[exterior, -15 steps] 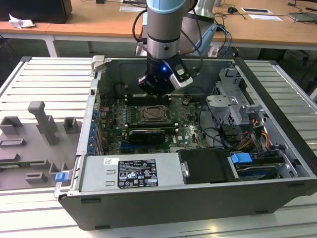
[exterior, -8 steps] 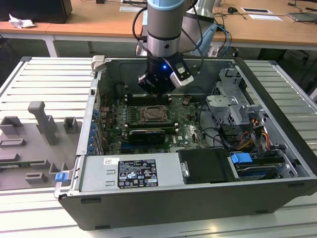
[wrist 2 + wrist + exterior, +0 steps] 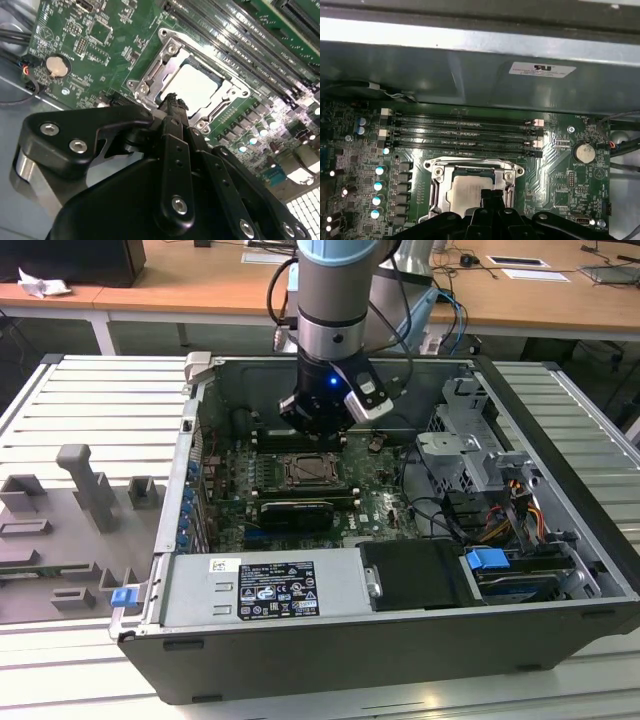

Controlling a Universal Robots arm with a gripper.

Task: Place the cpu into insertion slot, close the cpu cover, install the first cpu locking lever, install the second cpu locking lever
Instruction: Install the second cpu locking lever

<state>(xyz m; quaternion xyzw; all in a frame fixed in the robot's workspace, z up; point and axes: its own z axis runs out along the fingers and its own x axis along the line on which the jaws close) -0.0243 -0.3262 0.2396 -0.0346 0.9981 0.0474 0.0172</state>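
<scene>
our claw [image 3: 172, 102] hangs low inside the open computer case [image 3: 560, 570], its fingertips [image 3: 171, 100] drawn together into 1 narrow point with nothing pinched between them. that point sits just at the near edge of the insertion slot [image 3: 192, 82], close over the silver frame; we cannot tell whether it touches metal.

the cpu [image 3: 192, 85] already lies flat in the slot, its pale top showing through the square window of the cpu cover [image 3: 227, 95], which looks folded down around it. in the first wrist view the chip [image 3: 467, 192] sits square within the frame [image 3: 472, 167], with no corner riding up that we can make out.

so we judge the work to be at the locking levers. the thin wire arms along the frame's sides are hard to pick out, and we cannot tell if either is latched. to do this step well, we would keep the closed tips on the lever itself, push it down and sideways under its hook in 1 smooth sweep, and stay off the chip's top and the memory slots [image 3: 462, 132] beyond the socket. a slip toward the green board [image 3: 87, 45] could scrape small parts.
</scene>
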